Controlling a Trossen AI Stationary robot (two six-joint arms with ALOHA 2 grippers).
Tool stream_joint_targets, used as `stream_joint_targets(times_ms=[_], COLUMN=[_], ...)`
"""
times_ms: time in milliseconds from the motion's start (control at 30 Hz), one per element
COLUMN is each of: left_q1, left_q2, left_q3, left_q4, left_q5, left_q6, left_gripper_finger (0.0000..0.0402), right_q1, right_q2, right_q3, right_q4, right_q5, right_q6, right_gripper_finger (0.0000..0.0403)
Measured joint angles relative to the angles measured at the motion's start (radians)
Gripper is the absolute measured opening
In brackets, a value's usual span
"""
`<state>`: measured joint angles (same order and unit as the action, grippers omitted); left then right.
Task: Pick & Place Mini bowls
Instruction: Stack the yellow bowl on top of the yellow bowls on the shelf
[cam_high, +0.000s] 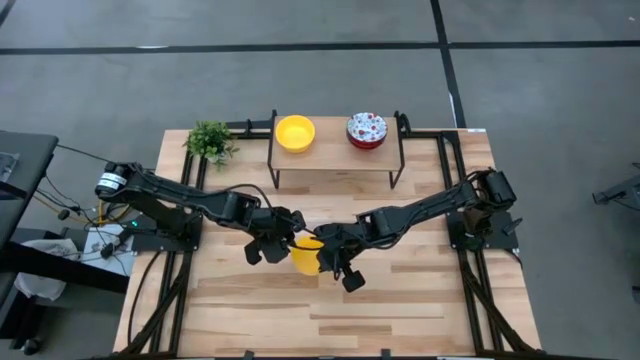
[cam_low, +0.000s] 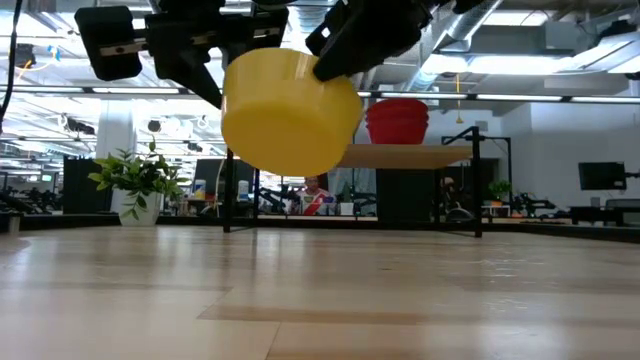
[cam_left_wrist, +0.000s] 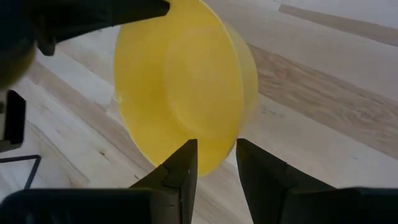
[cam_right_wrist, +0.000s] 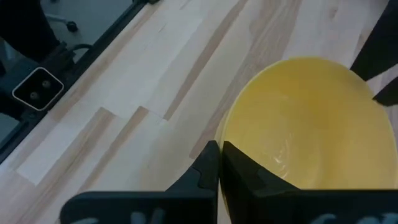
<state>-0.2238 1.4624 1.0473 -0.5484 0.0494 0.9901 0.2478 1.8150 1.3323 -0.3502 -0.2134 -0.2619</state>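
A smooth round yellow bowl (cam_low: 290, 110) is clamped above the wooden worktop (cam_low: 320, 295) by the right gripper (cam_right_wrist: 219, 163); the left gripper (cam_left_wrist: 214, 165) is parted beside it.

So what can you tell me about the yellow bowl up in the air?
The yellow bowl is small, round, plain and looks like smooth plastic. It hangs tilted above the wooden table, touching nothing below. The right gripper is shut on its rim. The left gripper is open around the opposite rim.
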Motion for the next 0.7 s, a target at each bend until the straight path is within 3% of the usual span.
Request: stream_joint_targets(times_ms=[700], left_q1=[-0.033], left_q2=[0.000], left_q3=[-0.001], left_q4=[-0.004], left_q5=[0.007], left_q6=[-0.003], left_gripper_finger=[0.0106], right_q1=[0.000], right_q2=[-0.001], right_q3=[0.062], right_q4=[-0.048], right_q5=[0.007], right_q6=[-0.008], right_gripper_finger=[0.0000])
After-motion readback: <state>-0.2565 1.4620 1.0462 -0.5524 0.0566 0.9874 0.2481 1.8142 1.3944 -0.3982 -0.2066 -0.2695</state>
